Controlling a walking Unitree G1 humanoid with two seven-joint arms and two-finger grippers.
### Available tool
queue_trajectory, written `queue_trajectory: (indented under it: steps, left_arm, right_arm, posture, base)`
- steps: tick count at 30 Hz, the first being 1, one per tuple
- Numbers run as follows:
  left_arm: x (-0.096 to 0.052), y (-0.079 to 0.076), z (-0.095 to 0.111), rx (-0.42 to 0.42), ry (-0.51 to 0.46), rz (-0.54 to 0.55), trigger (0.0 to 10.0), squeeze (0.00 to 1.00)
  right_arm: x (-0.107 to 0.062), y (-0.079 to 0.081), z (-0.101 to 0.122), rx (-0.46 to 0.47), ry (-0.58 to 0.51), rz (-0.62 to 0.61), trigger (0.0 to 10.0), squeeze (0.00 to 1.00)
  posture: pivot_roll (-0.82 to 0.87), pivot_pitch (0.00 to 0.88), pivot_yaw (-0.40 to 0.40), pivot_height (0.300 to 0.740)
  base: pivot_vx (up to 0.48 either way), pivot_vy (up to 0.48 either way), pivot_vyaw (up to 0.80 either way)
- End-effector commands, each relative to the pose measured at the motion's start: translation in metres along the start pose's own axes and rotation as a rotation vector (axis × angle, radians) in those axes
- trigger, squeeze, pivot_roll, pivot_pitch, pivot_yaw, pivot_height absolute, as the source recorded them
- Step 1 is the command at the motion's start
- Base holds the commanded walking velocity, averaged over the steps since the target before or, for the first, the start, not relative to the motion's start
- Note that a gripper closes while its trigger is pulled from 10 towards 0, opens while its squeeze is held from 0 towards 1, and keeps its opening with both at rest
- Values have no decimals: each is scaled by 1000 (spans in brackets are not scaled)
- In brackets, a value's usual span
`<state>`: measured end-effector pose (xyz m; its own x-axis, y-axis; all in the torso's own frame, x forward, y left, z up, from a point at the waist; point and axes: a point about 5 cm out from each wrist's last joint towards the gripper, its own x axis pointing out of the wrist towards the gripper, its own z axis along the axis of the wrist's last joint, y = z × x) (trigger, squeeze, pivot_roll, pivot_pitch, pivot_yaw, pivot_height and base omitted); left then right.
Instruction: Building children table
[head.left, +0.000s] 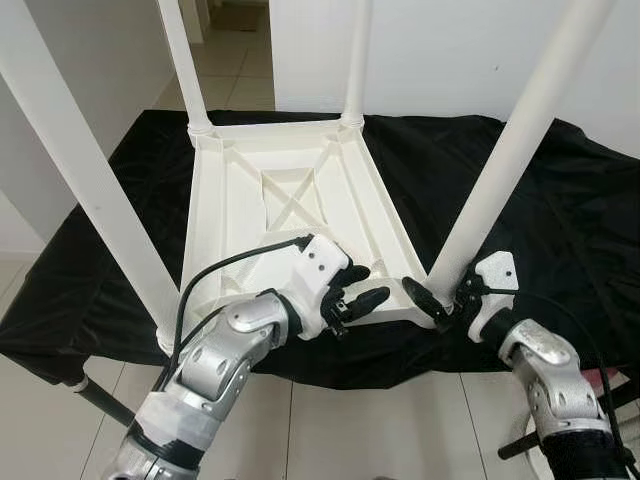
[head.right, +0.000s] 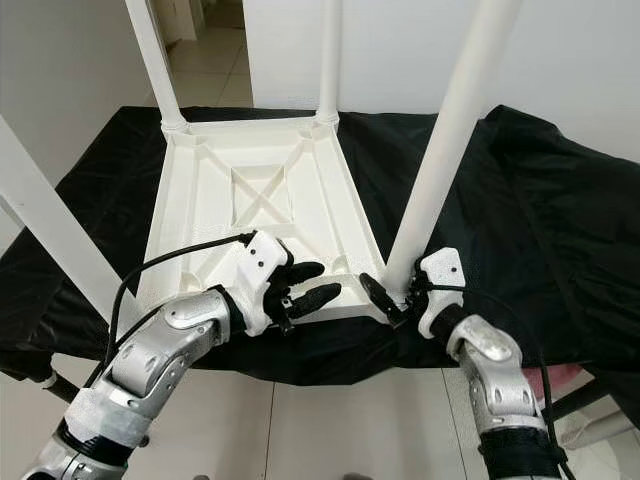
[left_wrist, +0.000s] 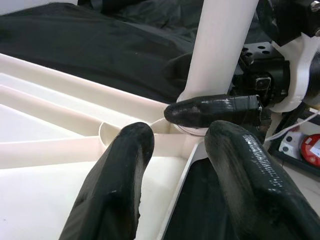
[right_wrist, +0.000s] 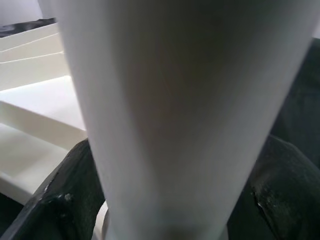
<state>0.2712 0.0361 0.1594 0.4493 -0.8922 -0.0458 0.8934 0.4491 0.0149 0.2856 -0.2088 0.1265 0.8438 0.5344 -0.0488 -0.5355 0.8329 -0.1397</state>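
Left eye view shows a black cloth covering the worktop; on it a white children's table lies upside down, its four legs pointing up, reaching to the worktop's near edge; the near right leg stands in its corner socket; the right hand is closed around this leg's base; the left hand rests on the frame's near edge, fingers apart, gripping nothing.
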Motion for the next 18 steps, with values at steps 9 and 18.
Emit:
queue_trajectory:
  steps: [9,18]
  left_arm:
    - [1,-8,-5,13,38,-131,10000,0]
    - [3,-10,-8,22,56,-116,10000,0]
  right_arm:
    - [3,-7,2,-44,-6,63,0,0]
    - [0,-5,-1,-37,-25,77,0,0]
  posture:
    - [-86,0,15,740]
    - [-79,0,12,740]
  base:
    - [0,0,0]
    - [0,0,0]
